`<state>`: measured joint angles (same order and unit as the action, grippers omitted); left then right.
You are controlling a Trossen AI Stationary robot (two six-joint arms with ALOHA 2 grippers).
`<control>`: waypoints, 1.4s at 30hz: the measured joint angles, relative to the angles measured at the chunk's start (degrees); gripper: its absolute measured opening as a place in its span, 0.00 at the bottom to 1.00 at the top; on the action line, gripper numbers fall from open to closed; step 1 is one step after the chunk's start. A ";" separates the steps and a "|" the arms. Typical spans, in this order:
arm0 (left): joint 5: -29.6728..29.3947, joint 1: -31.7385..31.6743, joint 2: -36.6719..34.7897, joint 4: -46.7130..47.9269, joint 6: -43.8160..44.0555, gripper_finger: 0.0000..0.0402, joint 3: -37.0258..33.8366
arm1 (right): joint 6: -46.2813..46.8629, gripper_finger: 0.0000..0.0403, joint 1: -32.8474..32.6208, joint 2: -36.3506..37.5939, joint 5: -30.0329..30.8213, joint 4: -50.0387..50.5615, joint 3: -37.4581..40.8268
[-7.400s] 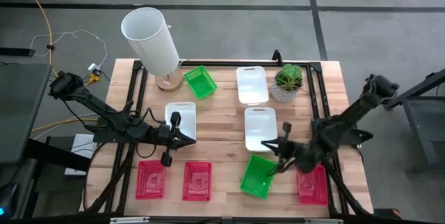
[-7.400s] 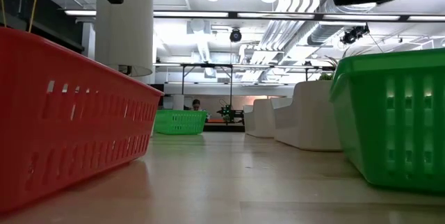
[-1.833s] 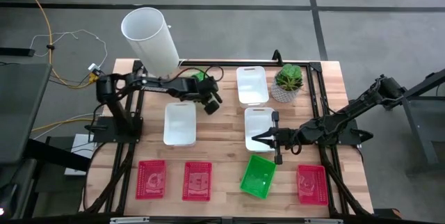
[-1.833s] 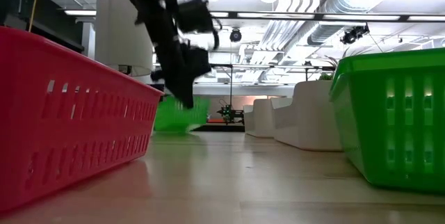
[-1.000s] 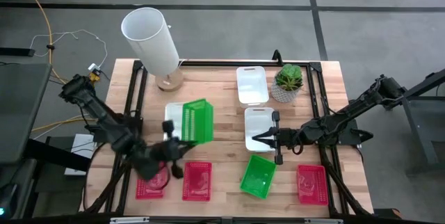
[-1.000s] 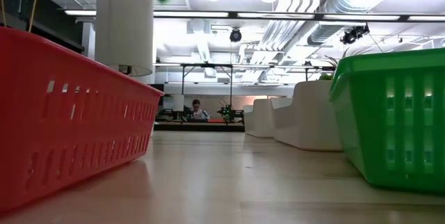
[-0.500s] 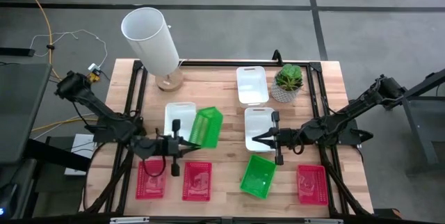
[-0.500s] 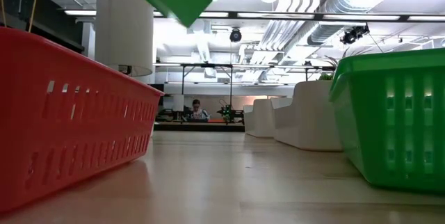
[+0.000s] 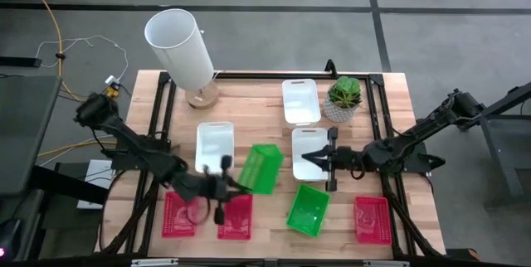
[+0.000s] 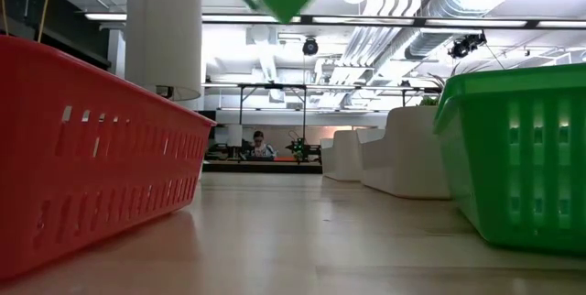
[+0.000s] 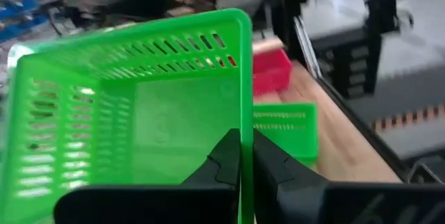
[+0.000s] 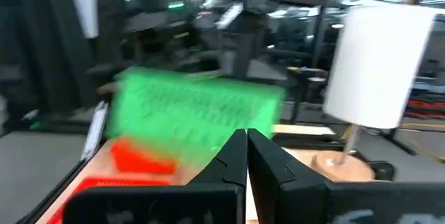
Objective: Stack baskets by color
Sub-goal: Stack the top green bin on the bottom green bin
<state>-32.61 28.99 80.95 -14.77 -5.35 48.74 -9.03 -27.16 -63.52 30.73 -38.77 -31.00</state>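
It was a lab or industrial workshop set up for robot trials. A wooden table [image 9: 274, 134] stood on a bare grey concrete floor [image 9: 274, 39] marked with dark lines, and a yellow cable [image 9: 51, 31] trailed across it. Beyond the table, the level view showed an open ceiling with exposed ducts [image 10: 476, 6] and strip lights [image 10: 366, 20], a black metal frame [image 10: 275, 93], and a person [image 10: 259, 141] seated far off at a bench.
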 joint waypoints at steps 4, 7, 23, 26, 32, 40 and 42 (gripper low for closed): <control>3.38 -0.11 10.98 8.64 -1.62 0.00 12.44 | -0.39 0.00 -0.29 0.72 4.10 -0.01 0.00; 3.85 -0.11 19.70 15.57 -3.38 0.00 22.60 | -2.46 0.00 -1.62 1.39 7.60 0.35 0.00; 3.01 -0.35 44.62 27.37 -2.33 0.00 49.54 | -7.85 0.00 -7.87 2.13 17.81 0.36 0.00; 3.07 -0.89 45.31 27.78 -2.34 0.00 49.76 | -7.83 0.00 -7.82 2.14 18.15 0.33 0.00; 5.44 -2.73 45.27 27.48 -3.57 0.00 49.80 | -7.64 0.00 -7.82 2.12 18.13 0.36 0.00; 8.82 -2.81 45.27 29.23 -4.35 0.00 49.80 | -7.94 0.00 -7.82 2.12 18.11 0.37 0.00; 8.71 -2.50 45.27 29.37 -5.17 0.00 49.80 | -7.96 0.00 -7.82 2.12 18.11 0.36 0.00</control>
<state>-23.90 26.49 126.21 14.60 -10.52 98.54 -16.99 -34.98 -61.41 48.84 -38.41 -31.00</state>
